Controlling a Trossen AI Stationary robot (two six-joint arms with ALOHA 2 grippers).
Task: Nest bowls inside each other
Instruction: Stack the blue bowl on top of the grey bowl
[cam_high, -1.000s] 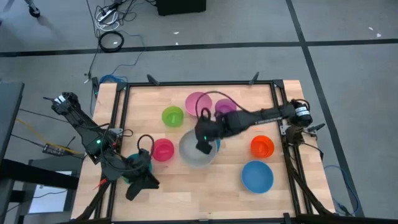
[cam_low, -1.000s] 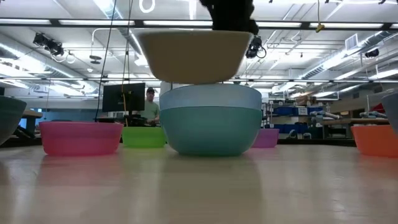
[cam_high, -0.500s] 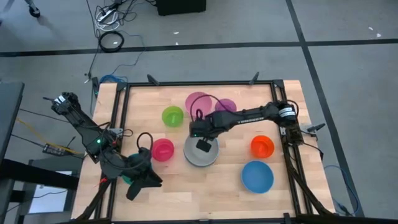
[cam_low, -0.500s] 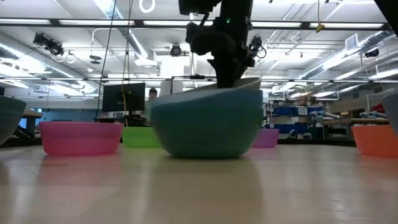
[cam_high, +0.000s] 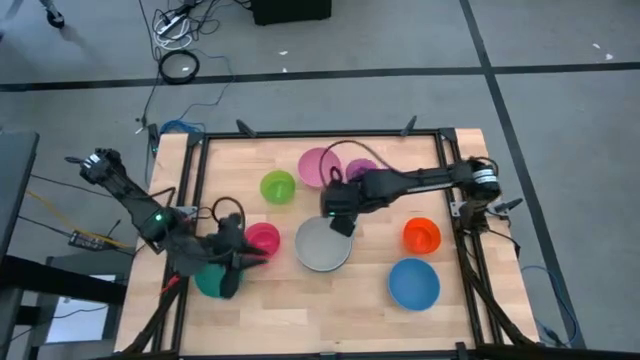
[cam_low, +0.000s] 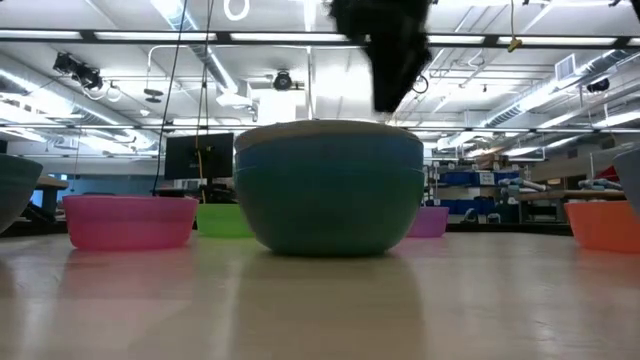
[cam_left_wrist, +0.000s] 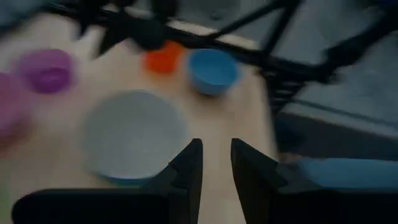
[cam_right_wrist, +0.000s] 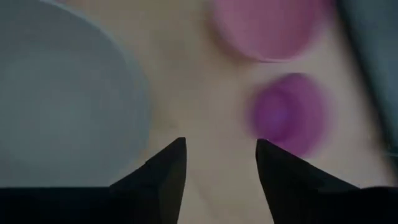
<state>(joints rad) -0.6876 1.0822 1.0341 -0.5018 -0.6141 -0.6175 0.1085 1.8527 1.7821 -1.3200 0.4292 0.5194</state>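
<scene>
A pale grey-white bowl (cam_high: 323, 245) sits nested, level, in a stack of a blue and a teal bowl (cam_low: 330, 195) at the table's middle. My right gripper (cam_high: 340, 222) hangs open just above the stack's far rim, holding nothing; its wrist view shows the grey bowl (cam_right_wrist: 62, 93) beside the fingers. My left gripper (cam_high: 250, 255) stands open at the near left, close to a magenta bowl (cam_high: 263, 240) and pointing toward the stack (cam_left_wrist: 134, 134). A teal bowl (cam_high: 208, 284) rests on the table under the left arm.
Loose bowls stand on the table: lime green (cam_high: 278, 187), large pink (cam_high: 318, 165) and purple (cam_high: 362, 172) toward the far edge, orange (cam_high: 422, 235) and blue (cam_high: 414, 283) at the right. A black frame (cam_high: 190, 200) borders the table.
My right gripper lowered the grey-white bowl, tilted, into the stack, then opened, let go and drew up toward the far edge. The bowl now sits level in the stack. My left gripper has swung from the near edge toward the magenta bowl and rolled.
</scene>
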